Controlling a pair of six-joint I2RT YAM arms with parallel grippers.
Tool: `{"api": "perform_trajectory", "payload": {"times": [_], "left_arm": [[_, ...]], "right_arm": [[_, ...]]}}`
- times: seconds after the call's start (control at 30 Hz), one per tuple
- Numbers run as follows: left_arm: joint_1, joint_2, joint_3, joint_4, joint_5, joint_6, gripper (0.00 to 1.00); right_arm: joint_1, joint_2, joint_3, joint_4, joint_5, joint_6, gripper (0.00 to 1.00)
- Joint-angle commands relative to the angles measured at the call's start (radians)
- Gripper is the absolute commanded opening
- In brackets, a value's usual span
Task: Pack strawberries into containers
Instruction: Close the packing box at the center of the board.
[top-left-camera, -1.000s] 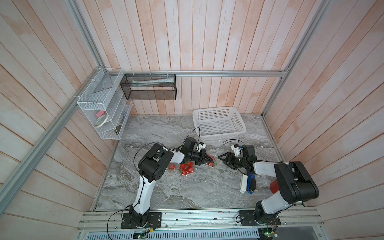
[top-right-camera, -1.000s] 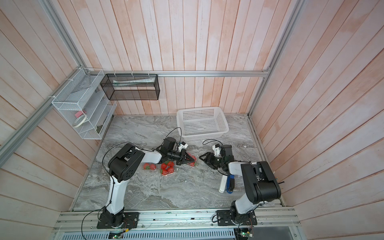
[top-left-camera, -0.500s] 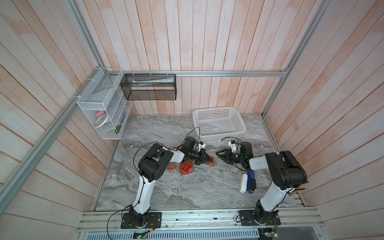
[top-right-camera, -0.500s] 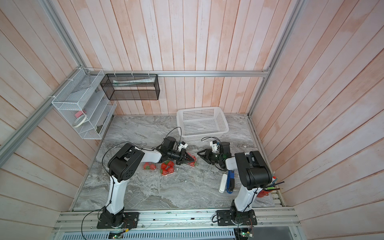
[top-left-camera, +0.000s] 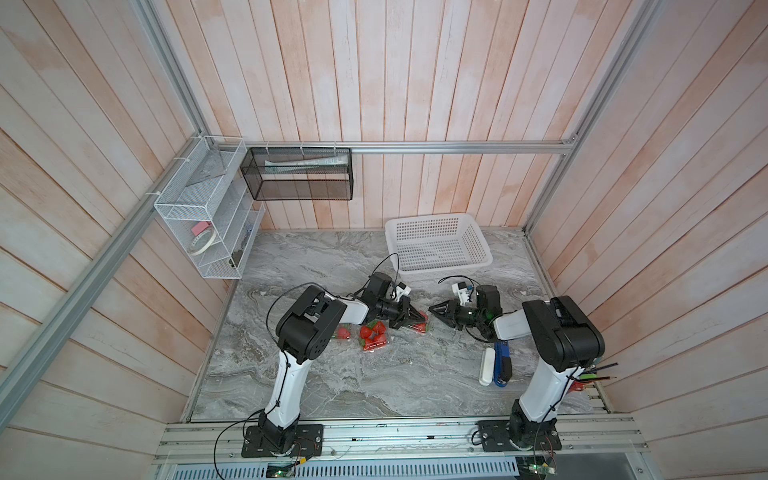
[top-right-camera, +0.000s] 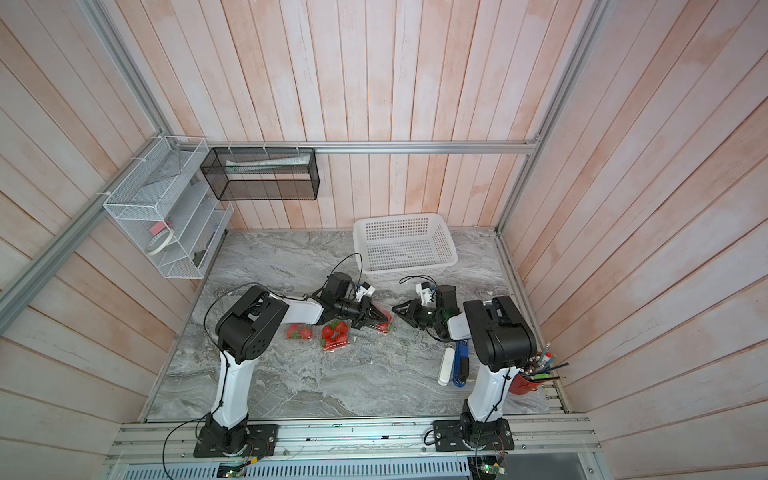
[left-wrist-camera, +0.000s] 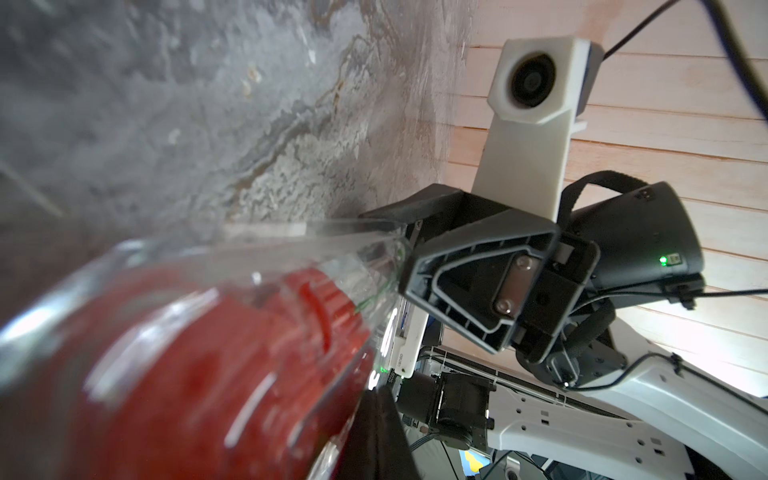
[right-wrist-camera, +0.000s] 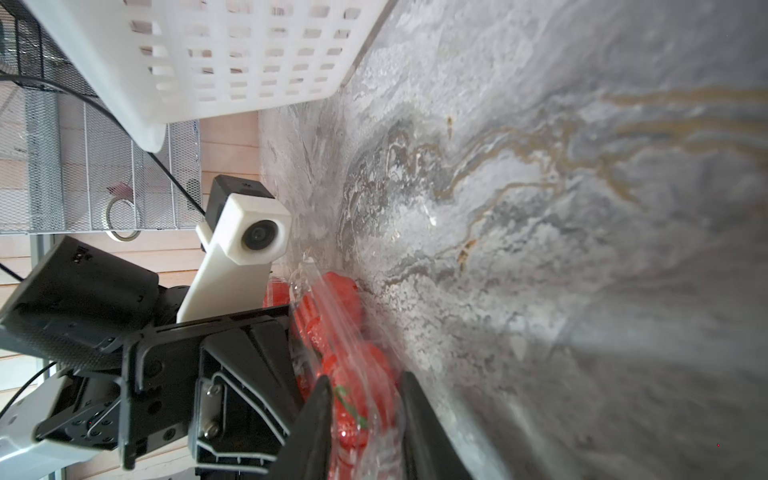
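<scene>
Looking down, we saw strawberries (top-left-camera: 374, 333) in all three containers (top-left-camera: 387, 341) and none loose, so only lid closing seemed left; the left gripper (top-left-camera: 415, 322) was pinched shut on the container (left-wrist-camera: 316, 241) at the row's 3 o'clock end, the right gripper (right-wrist-camera: 365, 380) narrow around it, squeeze too hard to tell.

**Bright, even light up top; wrist cams soft up close**

Both top views: bright, diffuse light, only faint shadows on the table (top-left-camera: 332, 386). Wide-angle bend fans the wall planks (top-left-camera: 83, 104) twd the edges. Left wrist view: container (left-wrist-camera: 257, 249) w/ strawberries (left-wrist-camera: 187, 374) v. close, blurred, white glare streaks on the plastic; wall behind blown out. Right wrist view: nearest table smeared, plastic glinting.
</scene>
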Motion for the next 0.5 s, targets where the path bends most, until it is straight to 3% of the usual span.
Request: {"api": "perform_trajectory", "payload": {"times": [0.0, 0.3, 0.4, 0.47], "left_arm": [[0.006, 0.055, -0.008, -0.084, -0.048, 0.021, 0.05], [0.013, 0.049, -0.018, -0.098, -0.053, 0.032, 0.05], [0.020, 0.035, -0.019, -0.114, -0.059, 0.044, 0.05], [0.030, 0.020, -0.018, -0.134, -0.070, 0.059, 0.05]], "right_arm": [[0.010, 0.032, -0.018, 0.036, -0.022, 0.022, 0.23], [0.014, 0.019, -0.083, 0.125, -0.022, 0.066, 0.19], [0.013, 0.008, -0.109, 0.143, -0.022, 0.079, 0.26], [0.014, -0.005, -0.128, 0.145, -0.010, 0.080, 0.37]]}}
